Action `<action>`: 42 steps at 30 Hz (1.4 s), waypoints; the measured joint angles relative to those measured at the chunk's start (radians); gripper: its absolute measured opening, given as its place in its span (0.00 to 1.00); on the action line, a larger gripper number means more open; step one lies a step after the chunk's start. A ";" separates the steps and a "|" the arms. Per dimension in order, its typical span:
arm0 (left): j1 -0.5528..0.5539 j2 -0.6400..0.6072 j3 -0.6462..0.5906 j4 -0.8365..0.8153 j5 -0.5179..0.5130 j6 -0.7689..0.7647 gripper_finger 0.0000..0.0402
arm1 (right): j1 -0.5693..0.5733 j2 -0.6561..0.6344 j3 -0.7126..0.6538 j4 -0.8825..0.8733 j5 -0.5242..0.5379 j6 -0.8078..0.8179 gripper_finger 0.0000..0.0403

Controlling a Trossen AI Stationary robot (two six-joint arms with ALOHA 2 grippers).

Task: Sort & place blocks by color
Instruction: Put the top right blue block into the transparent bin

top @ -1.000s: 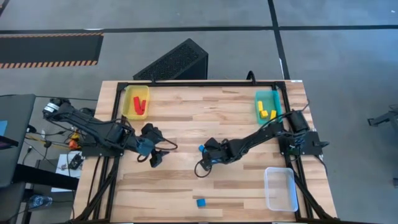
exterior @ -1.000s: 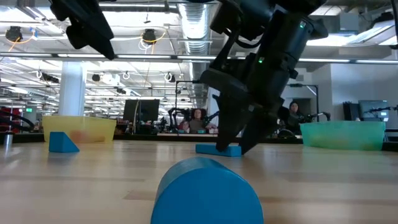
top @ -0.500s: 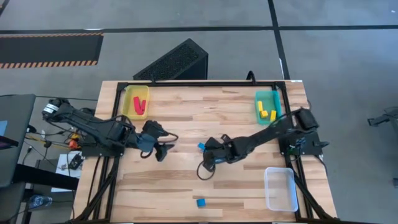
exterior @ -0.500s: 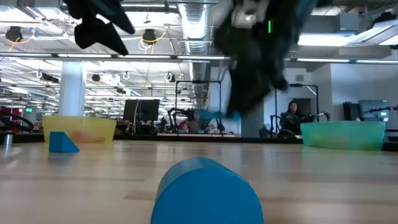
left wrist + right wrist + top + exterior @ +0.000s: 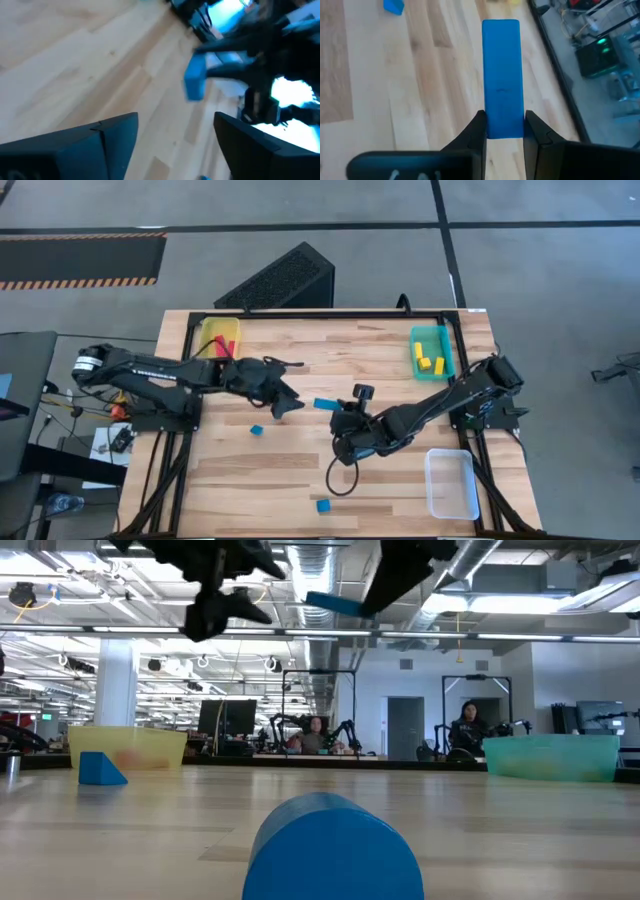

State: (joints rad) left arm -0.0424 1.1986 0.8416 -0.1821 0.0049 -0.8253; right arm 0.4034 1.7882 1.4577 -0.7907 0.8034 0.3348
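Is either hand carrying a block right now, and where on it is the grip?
The right hand pinches a blue bar at one end, lifted off the table. The left hand is open and holds nothing.

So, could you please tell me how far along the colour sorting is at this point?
Done: red blocks lie in the yellow tray, yellow blocks in the teal tray. In hand: the right hand grips a blue bar lifted off the table; the left hand hovers open nearby. Left: two small blue blocks on the wood; the clear tray holds nothing.
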 joint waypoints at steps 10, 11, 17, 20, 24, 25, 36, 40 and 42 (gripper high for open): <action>0.067 0.113 0.000 0.292 0.221 -0.055 0.50 | 0.002 0.000 0.064 -0.043 0.077 -0.082 0.18; 0.072 0.118 0.000 0.298 0.225 -0.061 0.50 | 0.002 0.000 0.069 -0.048 0.083 -0.082 0.18; 0.089 0.146 0.000 0.306 0.251 -0.061 0.47 | 0.002 0.000 0.092 -0.044 0.112 -0.125 0.18; 0.090 0.146 0.000 0.313 0.246 -0.020 0.40 | 0.003 0.000 0.095 -0.032 0.112 -0.162 0.18; 0.093 0.145 0.000 0.338 0.245 0.006 0.25 | 0.003 0.000 0.095 -0.033 0.116 -0.187 0.18; 0.093 0.145 0.000 0.344 0.244 0.013 0.21 | 0.003 0.000 0.095 -0.032 0.116 -0.187 0.18; 0.096 0.145 -0.002 0.367 0.235 0.120 0.06 | 0.006 -0.014 0.095 -0.054 0.058 0.114 0.44; 0.097 0.145 -0.002 0.391 0.214 0.136 0.06 | -0.007 -0.072 0.095 -0.114 -0.039 0.292 0.54; 0.096 0.145 -0.002 0.402 0.211 0.179 0.06 | -0.008 -0.091 0.092 -0.115 -0.085 0.317 0.55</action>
State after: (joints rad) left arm 0.0532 1.3434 0.8398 0.2203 0.2159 -0.6468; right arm 0.3958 1.6975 1.5496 -0.9056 0.7179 0.6518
